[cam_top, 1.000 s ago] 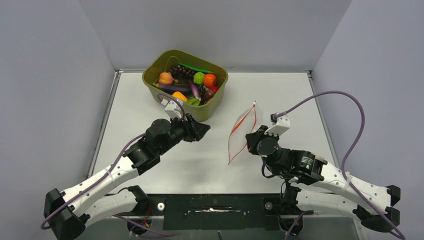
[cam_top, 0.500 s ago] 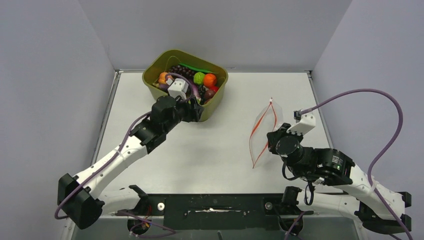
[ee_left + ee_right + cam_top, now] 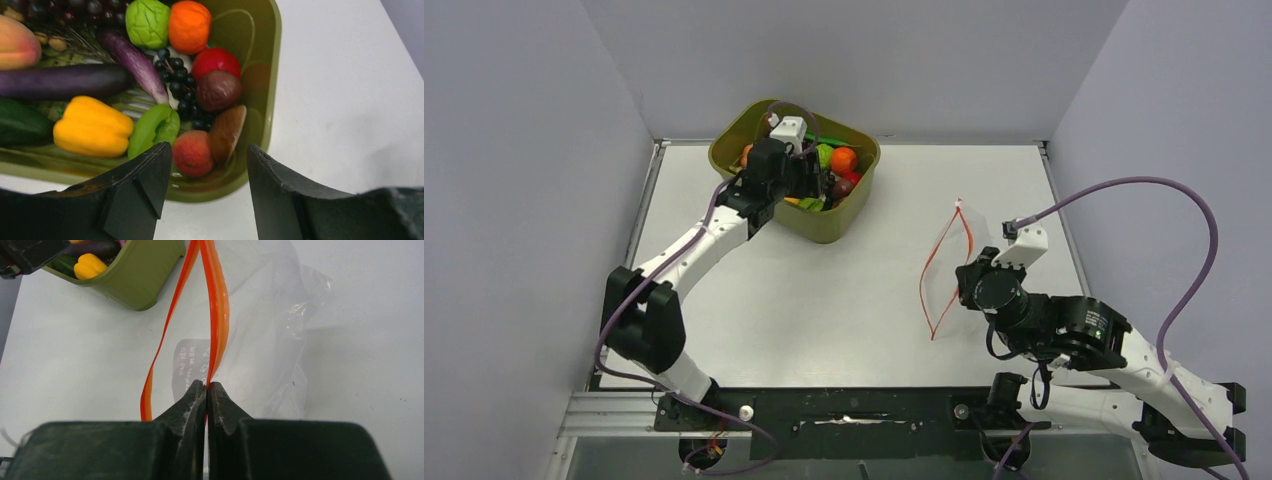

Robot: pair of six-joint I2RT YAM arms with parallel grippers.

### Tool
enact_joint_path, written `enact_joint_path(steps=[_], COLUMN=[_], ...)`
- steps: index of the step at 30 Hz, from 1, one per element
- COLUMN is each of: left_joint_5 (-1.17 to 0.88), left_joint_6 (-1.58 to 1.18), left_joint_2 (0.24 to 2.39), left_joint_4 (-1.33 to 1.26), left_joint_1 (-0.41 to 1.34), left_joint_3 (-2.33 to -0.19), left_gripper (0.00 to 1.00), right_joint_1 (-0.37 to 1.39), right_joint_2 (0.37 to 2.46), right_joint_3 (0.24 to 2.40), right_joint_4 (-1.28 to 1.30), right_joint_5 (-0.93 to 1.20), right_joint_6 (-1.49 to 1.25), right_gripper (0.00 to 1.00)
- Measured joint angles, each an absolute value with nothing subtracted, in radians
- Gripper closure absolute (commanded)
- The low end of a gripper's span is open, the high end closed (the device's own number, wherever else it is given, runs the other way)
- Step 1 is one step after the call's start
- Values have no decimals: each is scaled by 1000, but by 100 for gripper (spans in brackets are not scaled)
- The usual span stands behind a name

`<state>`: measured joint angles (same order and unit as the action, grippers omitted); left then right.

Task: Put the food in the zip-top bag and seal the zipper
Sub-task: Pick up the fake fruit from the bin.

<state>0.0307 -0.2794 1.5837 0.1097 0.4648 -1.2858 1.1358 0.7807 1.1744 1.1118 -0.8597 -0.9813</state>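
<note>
The food lies in an olive-green tub (image 3: pixel 836 230): a yellow pepper (image 3: pixel 92 126), a purple eggplant (image 3: pixel 65 81), a green round fruit (image 3: pixel 147 22), an orange one (image 3: pixel 189 26), dark grapes (image 3: pixel 180 85) and a reddish peach (image 3: pixel 192 152). My left gripper (image 3: pixel 207 150) hovers open over the tub's middle, with nothing between its fingers. The clear zip-top bag (image 3: pixel 956 245) hangs at the right, its mouth gaping. My right gripper (image 3: pixel 206 385) is shut on one side of the red-orange zipper (image 3: pixel 218 305), and the other side bows away to the left.
The tub (image 3: pixel 265 100) stands at the table's back edge, against the grey rear wall. Grey walls close in both sides. The right arm's purple cable (image 3: pixel 1184 200) loops high over the right side of the table.
My left arm has swung from the table's middle up to the tub, and its jaws have widened. The right gripper carried the bag rightward, then held nearly still.
</note>
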Motion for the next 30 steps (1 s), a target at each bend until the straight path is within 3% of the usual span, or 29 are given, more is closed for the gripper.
enact_joint_path(steps=[5, 7, 14, 21, 30], left_joint_5=[38, 37, -12, -146, -219], left_joint_6=[-252, -243, -220, -229, -262], left_joint_2=[1723, 1774, 1961, 2083, 2197], left_joint_4=[118, 123, 124, 99, 42], left_joint_1=[409, 393, 364, 354, 365], left_joint_3=[-1415, -1468, -1655, -1726, -1801], left_gripper=[38, 32, 33, 37, 29], right_joint_1=[1136, 1136, 1136, 1134, 1134], right_joint_2=[786, 796, 829, 850, 891], right_joint_3=[1151, 1145, 1144, 1139, 1137], right_joint_4=[1063, 1052, 987, 925, 898], right_joint_5=[-846, -844, -818, -793, -768], right_joint_6=[-952, -944, -894, -866, -824], right_gripper=[100, 100, 100, 100, 100])
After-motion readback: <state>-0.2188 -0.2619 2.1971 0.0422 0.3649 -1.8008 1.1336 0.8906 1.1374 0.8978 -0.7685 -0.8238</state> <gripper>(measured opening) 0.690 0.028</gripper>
